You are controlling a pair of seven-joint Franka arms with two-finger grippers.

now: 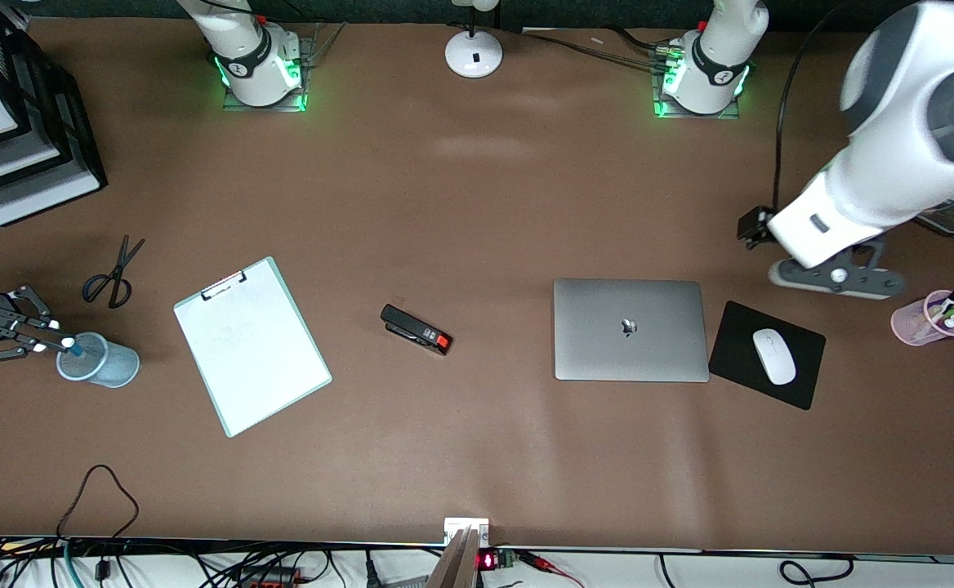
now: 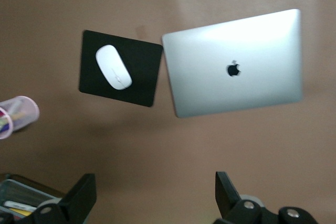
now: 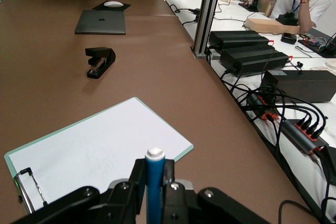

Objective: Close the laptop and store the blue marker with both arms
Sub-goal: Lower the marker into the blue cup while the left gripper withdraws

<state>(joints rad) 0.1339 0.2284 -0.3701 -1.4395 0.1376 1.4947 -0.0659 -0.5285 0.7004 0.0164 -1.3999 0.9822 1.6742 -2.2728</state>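
Right gripper (image 1: 59,343) clamps blue marker (image 1: 76,347) over cup (image 1: 100,360) (laptop (image 1: 630,329) closed); left gripper (image 2: 155,195) jaws spread.

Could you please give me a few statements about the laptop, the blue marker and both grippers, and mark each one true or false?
1. The laptop lies closed, its lid logo facing up. True.
2. The right gripper hangs open with nothing in it. False: it is shut on the blue marker, over the pale blue mesh cup.
3. The white mouse sits on the black mouse pad beside the laptop. True.
4. The left gripper rests on the laptop lid. False: it is open and up in the air, touching nothing.
5. The black stapler lies on the clipboard. False: it lies on the table between the clipboard and the laptop.
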